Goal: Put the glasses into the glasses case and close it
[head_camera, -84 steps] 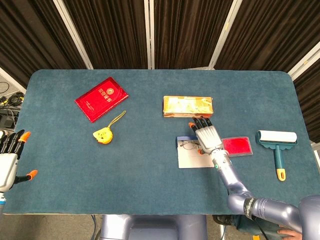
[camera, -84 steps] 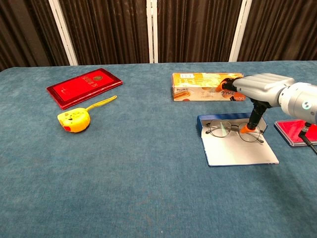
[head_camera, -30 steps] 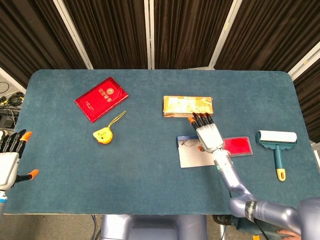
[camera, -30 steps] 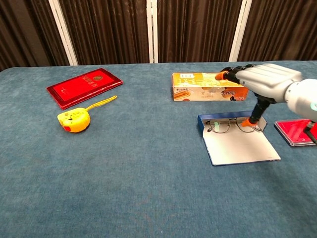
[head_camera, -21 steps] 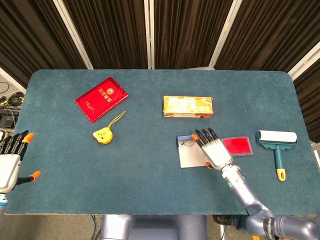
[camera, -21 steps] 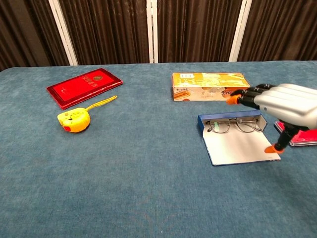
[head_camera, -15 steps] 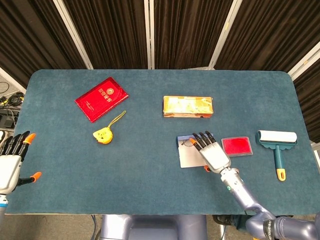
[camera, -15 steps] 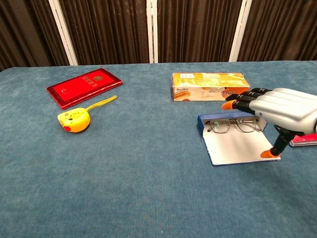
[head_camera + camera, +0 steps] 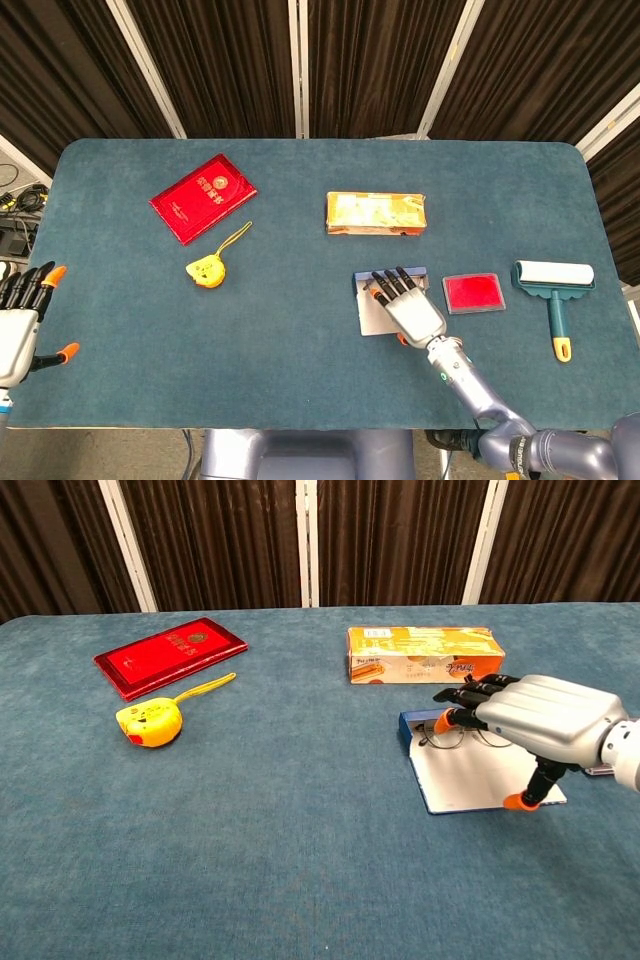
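Far left, cut off by the frame edge: left robot hand [image 9: 20, 320], fingers spread, holding nothing. Right of centre on the desk [image 9: 300, 390]: glasses case [image 9: 470, 780] lying open, glasses [image 9: 450, 738] in its far tray, partly hidden. Above it: right robot hand [image 9: 535, 725], fingers apart, gripping nothing, thumb tip at the lid's near edge; contact unclear.

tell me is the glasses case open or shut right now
Open. The glasses case has its pale lid flat on the table, with the glasses in its blue tray.
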